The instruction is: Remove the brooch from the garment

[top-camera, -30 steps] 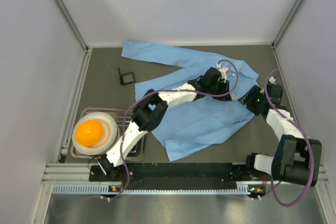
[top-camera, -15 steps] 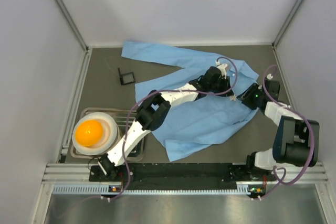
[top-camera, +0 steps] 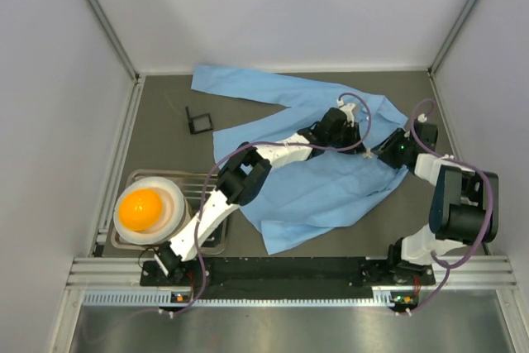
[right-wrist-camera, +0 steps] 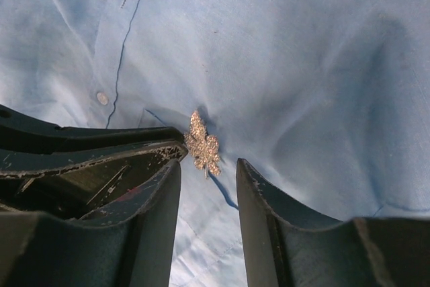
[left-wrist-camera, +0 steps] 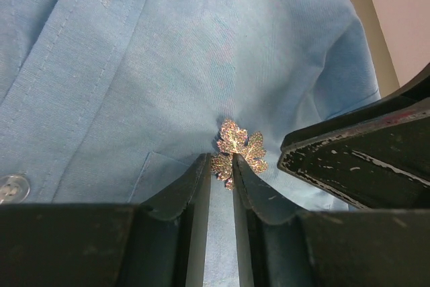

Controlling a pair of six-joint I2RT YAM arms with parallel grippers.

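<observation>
The light blue shirt [top-camera: 314,196] lies spread on the dark table. A golden leaf-shaped brooch [left-wrist-camera: 240,144] is pinned to it near a pocket corner, and also shows in the right wrist view [right-wrist-camera: 203,144]. My left gripper [left-wrist-camera: 220,160] is closed narrowly on the brooch's lower lobe. My right gripper [right-wrist-camera: 208,165] is open, its fingertips just short of the brooch, right beside the left gripper's fingers [right-wrist-camera: 101,159]. In the top view both grippers meet over the shirt's right side, left [top-camera: 364,145] and right [top-camera: 382,152]; the brooch shows as a small pale speck between their fingertips.
A small black square holder [top-camera: 198,121] lies on the table left of the shirt. A white bowl [top-camera: 169,204] holding an orange ball sits on a wire rack [top-camera: 207,237] at the near left. Walls enclose the table on three sides.
The right arm has stretched forward and brought its gripper left, close to the left gripper. The left arm has reached slightly further over the shirt.
</observation>
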